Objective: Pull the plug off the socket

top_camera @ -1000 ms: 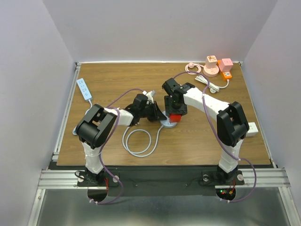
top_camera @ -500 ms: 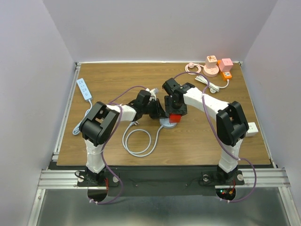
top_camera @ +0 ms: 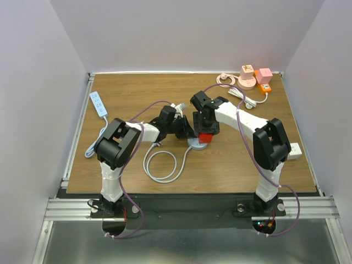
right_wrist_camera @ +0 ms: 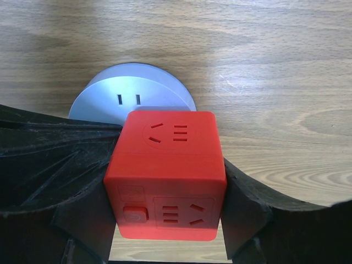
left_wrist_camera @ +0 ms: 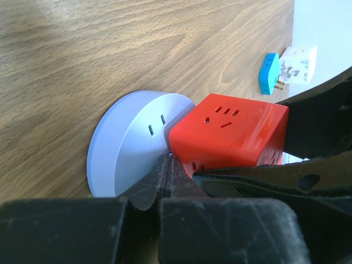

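The plug is a red cube (top_camera: pixel 205 137) (right_wrist_camera: pixel 168 176) standing on the round pale-blue socket disc (top_camera: pixel 196 146) (left_wrist_camera: pixel 129 137) (right_wrist_camera: pixel 132 91) near the table's middle. My right gripper (top_camera: pixel 205 133) (right_wrist_camera: pixel 168 190) comes from above and is shut on the cube, a black finger (right_wrist_camera: pixel 82 187) pressed against each side. My left gripper (top_camera: pixel 186 133) (left_wrist_camera: pixel 168 160) reaches in from the left, jaws shut with nothing between them. Its tips rest on the disc right against the cube's (left_wrist_camera: pixel 231 132) lower edge.
The socket's white cable (top_camera: pixel 162 165) loops toward the near edge. A white power strip (top_camera: pixel 98 103) lies far left. Pink and orange adapters (top_camera: pixel 254 78) sit at the back right, and a white adapter (top_camera: pixel 295 150) lies by the right edge. A blue adapter (left_wrist_camera: pixel 269 81) shows beyond the cube.
My left arm has shifted a little to the right, bringing its shut gripper closer against the socket and cube. The right gripper and the cube have held still.
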Robot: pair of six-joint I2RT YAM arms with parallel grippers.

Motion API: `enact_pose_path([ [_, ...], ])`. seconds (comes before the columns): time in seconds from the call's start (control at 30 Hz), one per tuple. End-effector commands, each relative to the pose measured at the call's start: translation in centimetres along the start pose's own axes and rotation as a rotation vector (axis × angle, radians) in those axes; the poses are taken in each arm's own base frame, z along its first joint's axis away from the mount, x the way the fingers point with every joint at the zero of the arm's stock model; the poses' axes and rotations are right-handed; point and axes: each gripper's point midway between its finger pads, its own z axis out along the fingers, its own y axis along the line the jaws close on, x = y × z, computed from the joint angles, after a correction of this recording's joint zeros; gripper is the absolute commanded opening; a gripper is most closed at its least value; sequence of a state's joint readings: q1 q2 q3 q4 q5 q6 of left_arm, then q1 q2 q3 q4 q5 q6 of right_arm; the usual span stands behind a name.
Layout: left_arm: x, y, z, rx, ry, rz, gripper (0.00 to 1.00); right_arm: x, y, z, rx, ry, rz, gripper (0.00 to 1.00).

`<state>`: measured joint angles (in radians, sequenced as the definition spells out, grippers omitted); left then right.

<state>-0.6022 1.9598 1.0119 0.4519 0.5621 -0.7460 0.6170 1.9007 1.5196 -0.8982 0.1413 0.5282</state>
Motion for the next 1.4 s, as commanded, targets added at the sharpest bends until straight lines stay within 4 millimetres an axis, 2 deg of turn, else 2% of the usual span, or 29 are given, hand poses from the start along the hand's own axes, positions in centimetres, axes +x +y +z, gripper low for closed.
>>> enact_pose_path([
  [0.0, 7.7, 10.9, 0.0, -0.353, 0.145, -0.074, 0.00, -2.5, 5.6, -5.5, -0.244, -0.104, 0.011, 0.01],
  [0.23, 8.4, 11.7, 0.0, -0.371, 0.160, -0.084, 0.00, -7.2, 7.1, -14.4, -0.364, -0.278, 0.047, 0.00],
  [0.37, 8.7, 12.1, 0.0, -0.377, 0.164, -0.087, 0.00, -8.0, 7.0, -17.1, -0.384, -0.319, 0.065, 0.01],
  [0.4, 8.7, 12.0, 0.0, -0.377, 0.166, -0.087, 0.00, -8.5, 6.0, -17.2, -0.330, -0.351, 0.085, 0.00],
  [0.47, 8.6, 11.9, -0.1, -0.372, 0.158, -0.085, 0.00, -8.3, 3.6, -16.6, -0.214, -0.357, 0.125, 0.00],
  [0.5, 8.5, 11.7, -0.3, -0.369, 0.155, -0.087, 0.00, -8.3, 1.4, -16.4, -0.117, -0.381, 0.146, 0.00],
  [0.57, 8.0, 10.7, -0.6, -0.345, 0.138, -0.077, 0.00, -8.0, -1.4, -15.8, -0.027, -0.389, 0.205, 0.00],
  [0.6, 7.7, 10.2, -0.8, -0.338, 0.128, -0.073, 0.00, -7.0, -3.4, -15.2, 0.038, -0.383, 0.241, 0.00],
  [0.67, 6.5, 8.4, -1.3, -0.300, 0.096, -0.056, 0.00, -6.5, -7.0, -14.9, 0.113, -0.394, 0.318, 0.00],
  [0.7, 6.1, 7.7, -1.5, -0.290, 0.085, -0.050, 0.00, -5.0, -9.4, -13.2, 0.205, -0.372, 0.336, 0.00],
  [0.73, 5.6, 6.9, -1.7, -0.274, 0.072, -0.045, 0.00, -4.5, -10.7, -13.1, 0.227, -0.375, 0.373, 0.00],
  [0.77, 4.4, 5.2, -2.1, -0.240, 0.043, -0.025, 0.00, -4.2, -13.3, -13.0, 0.262, -0.379, 0.426, 0.00],
  [0.8, 3.8, 4.4, -2.4, -0.225, 0.030, -0.017, 0.00, -3.7, -14.5, -12.5, 0.281, -0.366, 0.447, 0.00],
  [0.83, 2.7, 2.6, -2.8, -0.191, 0.005, 0.005, 0.00, -2.7, -17.0, -11.2, 0.330, -0.332, 0.479, 0.00],
  [0.93, 1.4, 0.1, -3.6, -0.143, -0.016, 0.040, 0.00, -2.1, -20.1, -10.0, 0.384, -0.306, 0.511, 0.00],
  [0.97, 0.6, -1.2, -4.1, -0.115, -0.033, 0.055, 0.00, -1.6, -21.6, -9.1, 0.424, -0.274, 0.530, 0.00],
  [1.03, 0.0, -3.2, -5.0, -0.069, -0.048, 0.068, 0.00, -1.2, -24.2, -8.1, 0.495, -0.241, 0.559, 0.00],
  [1.13, -0.5, -5.3, -6.4, -0.026, -0.071, 0.088, 0.00, -0.3, -27.0, -6.2, 0.576, -0.179, 0.600, 0.00],
  [1.17, -0.5, -5.6, -6.7, -0.022, -0.075, 0.094, 0.00, -0.2, -27.5, -5.3, 0.589, -0.160, 0.602, 0.00],
  [1.27, -0.4, -6.5, -8.0, -0.004, -0.089, 0.120, 0.00, -0.1, -28.7, -4.4, 0.614, -0.142, 0.630, 0.00],
  [1.37, -0.1, -6.3, -8.8, -0.024, -0.096, 0.130, 0.00, -0.3, -29.5, -2.9, 0.624, -0.122, 0.653, 0.00],
])
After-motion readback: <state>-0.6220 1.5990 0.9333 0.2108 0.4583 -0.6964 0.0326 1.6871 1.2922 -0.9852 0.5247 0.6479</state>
